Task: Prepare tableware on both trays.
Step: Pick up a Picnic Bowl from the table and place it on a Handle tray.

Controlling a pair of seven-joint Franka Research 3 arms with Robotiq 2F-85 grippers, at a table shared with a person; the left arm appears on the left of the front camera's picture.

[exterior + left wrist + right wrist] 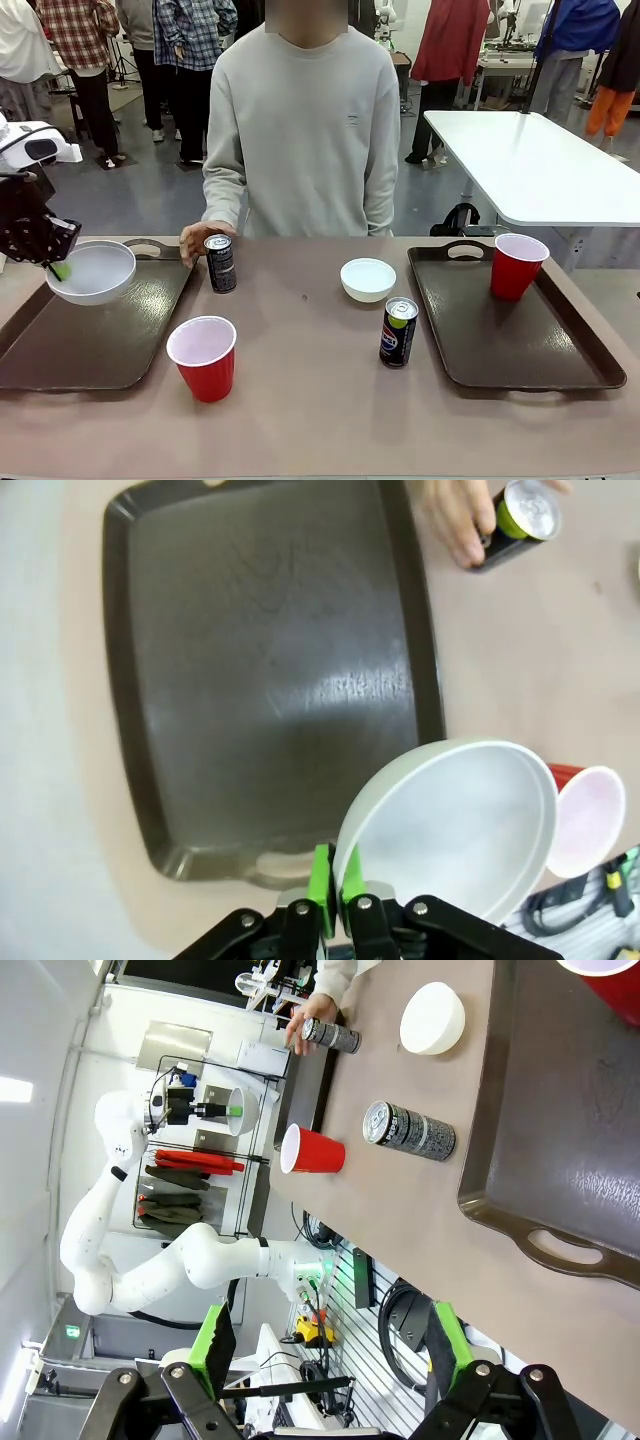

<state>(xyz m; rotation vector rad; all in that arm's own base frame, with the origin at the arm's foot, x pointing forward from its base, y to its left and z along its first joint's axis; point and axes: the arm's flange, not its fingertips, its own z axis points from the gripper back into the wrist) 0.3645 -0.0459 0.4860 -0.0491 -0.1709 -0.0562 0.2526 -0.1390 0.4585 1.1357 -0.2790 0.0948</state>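
Note:
My left gripper [57, 267] is shut on the near rim of a white bowl [97, 271], holding it tilted above the left tray [90, 345]. In the left wrist view the green pads [322, 877] pinch the bowl [460, 825] over the tray's [260, 670] edge. A person's hand [193, 239] rests on the black can [220, 262] beside that tray. One red cup [204, 357], a second white bowl [368, 279] and the blue can [398, 332] stand on the table. Another red cup [517, 265] stands on the right tray [500, 345]. My right gripper [330, 1350] is open and holds nothing.
The right wrist view looks along the table past the right tray [560, 1150], the blue can [410, 1131] and the red cup [312, 1150]. A person stands at the far side. A white table [540, 165] stands behind on the right.

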